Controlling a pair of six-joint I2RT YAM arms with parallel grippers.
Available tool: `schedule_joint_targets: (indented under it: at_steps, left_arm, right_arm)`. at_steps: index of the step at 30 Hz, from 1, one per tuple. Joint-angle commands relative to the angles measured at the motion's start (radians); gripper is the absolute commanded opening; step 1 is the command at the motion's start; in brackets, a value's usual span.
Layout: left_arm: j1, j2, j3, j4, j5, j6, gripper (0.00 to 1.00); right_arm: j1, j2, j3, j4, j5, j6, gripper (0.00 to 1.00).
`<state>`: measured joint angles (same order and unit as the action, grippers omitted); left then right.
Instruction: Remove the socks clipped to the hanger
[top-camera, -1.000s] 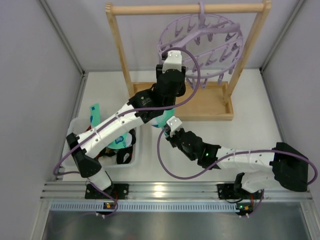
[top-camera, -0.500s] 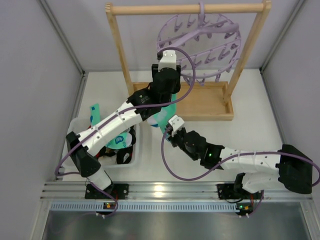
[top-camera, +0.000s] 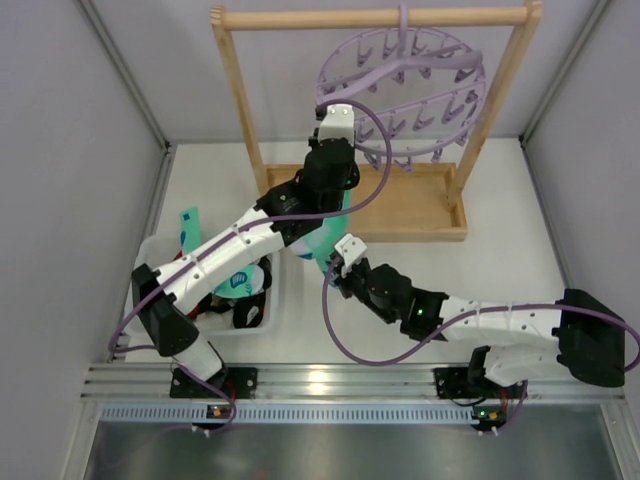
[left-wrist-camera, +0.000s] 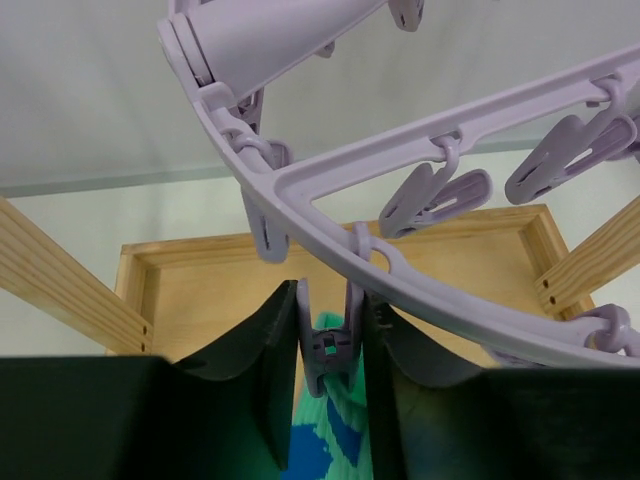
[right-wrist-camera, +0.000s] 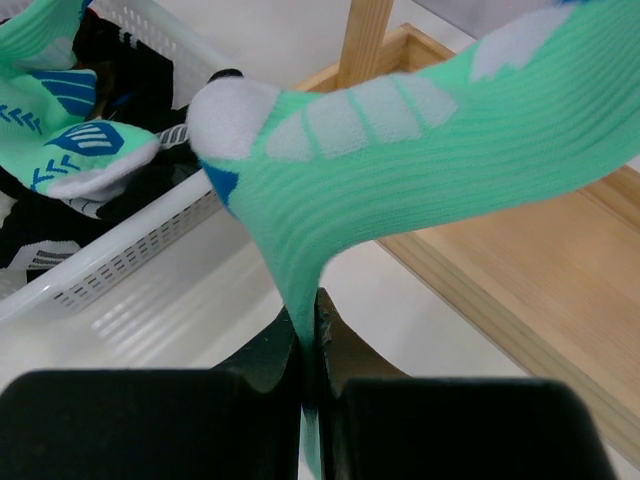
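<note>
1. Location: one mint-green sock (right-wrist-camera: 420, 150) hangs from the lavender hanger (top-camera: 410, 75) at upper centre of the overhead view, under the bar of the wooden rack (top-camera: 235, 90). Its top edge sits in a clip peg (left-wrist-camera: 330, 345) on the outer ring; the body drapes down and left toward centre frame.
2. Left gripper (left-wrist-camera: 330, 320): the two dark fingers bracket that peg, one against each side. They look closed onto it. Whether they press hard enough to open the clip cannot be told.
3. Right gripper (right-wrist-camera: 310, 320): pinched shut on a fold of the sock near its lower end, with fabric stretched up and away from the jaws.
4. Other socks (right-wrist-camera: 70, 150), mint-blue and black, lie in the white basket (right-wrist-camera: 130, 250) at upper left of the right-wrist view. No other sock shows on the hanger in these views.
5. Handling judgement: the sock is light, soft and stretchy ribbed knit. It will elongate before it slides, so a hard pull against a closed peg loads the hanger, which hangs freely by its hook and may swing or tilt.
6. Grasp judgement: a thin pinch on a gathered fold, as now, should hold. The knit is grippy, not slick. Release depends on the peg squeeze, not on pull force.
</note>
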<state>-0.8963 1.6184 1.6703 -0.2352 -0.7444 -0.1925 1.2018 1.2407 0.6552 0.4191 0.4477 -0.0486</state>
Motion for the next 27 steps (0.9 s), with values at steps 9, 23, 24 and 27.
schedule_joint_targets:
  at_steps: [9,23,24,27]
  left_arm:
    - [0.000,-0.040,0.008,0.091,0.007,0.031,0.00]
    - [-0.003,-0.394,-0.263,0.004,-0.082,-0.053,0.98]
    - [-0.003,-0.425,-0.282,-0.033,-0.117,-0.061,0.98]
    - [-0.003,-0.561,-0.357,-0.091,-0.228,-0.091,0.98]
  right_arm:
    - [0.031,-0.041,-0.032,0.033,0.017,0.026,0.00]
    - [0.031,-0.202,-0.066,0.023,-0.205,-0.014,0.00]
    - [0.033,-0.193,-0.049,0.009,-0.230,-0.022,0.00]
    - [0.031,-0.141,0.035,-0.011,-0.345,-0.056,0.00]
